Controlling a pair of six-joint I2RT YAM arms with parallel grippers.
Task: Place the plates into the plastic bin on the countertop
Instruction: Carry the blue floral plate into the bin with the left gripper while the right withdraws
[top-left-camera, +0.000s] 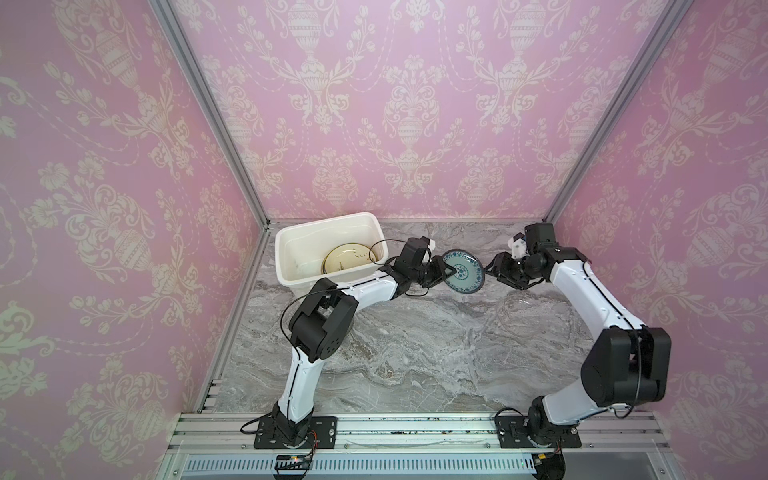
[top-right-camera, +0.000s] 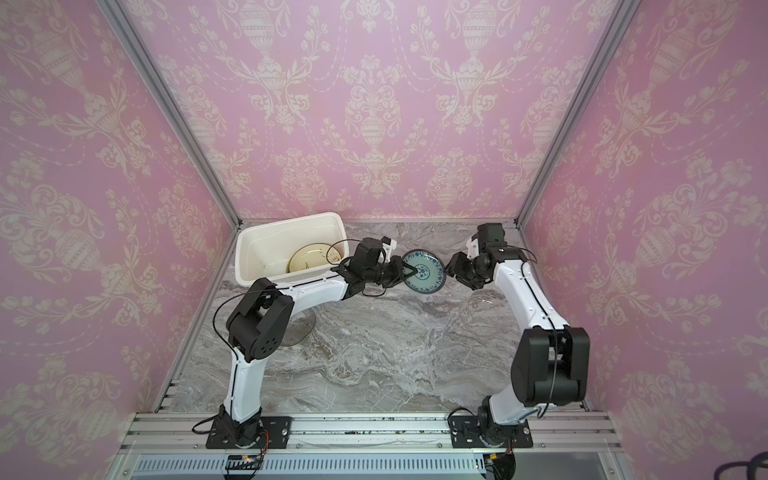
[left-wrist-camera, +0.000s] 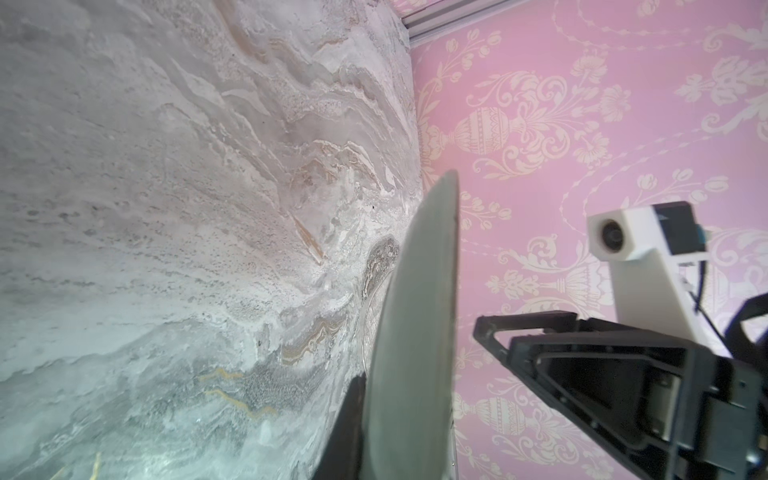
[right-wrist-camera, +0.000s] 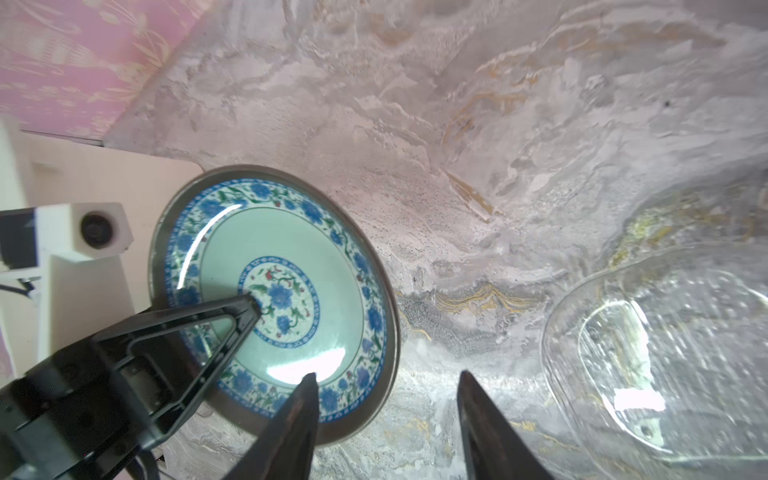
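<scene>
One blue plate (top-left-camera: 467, 274) hangs on edge over the bench (top-left-camera: 415, 332), at three o'clock of the bin (top-left-camera: 291, 253), pinched by the left fingers (right-wrist-camera: 248, 308); right fingers (right-wrist-camera: 299, 424) stand apart, gripping nothing. Best now: swing toward nine o'clock, clear the rim, lower gently onto the yellow plate (top-left-camera: 345, 259) inside.

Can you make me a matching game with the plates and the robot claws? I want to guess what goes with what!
Things:
1. blue-patterned plate
2. yellowish plate
3. clear glass plate
4. right gripper

Where or how:
A. lying in the plastic bin
B. open, holding nothing
C. flat on the countertop
D. pinched by the left gripper

Pairs: 1-D, 2-A, 3-C, 4-B
</scene>
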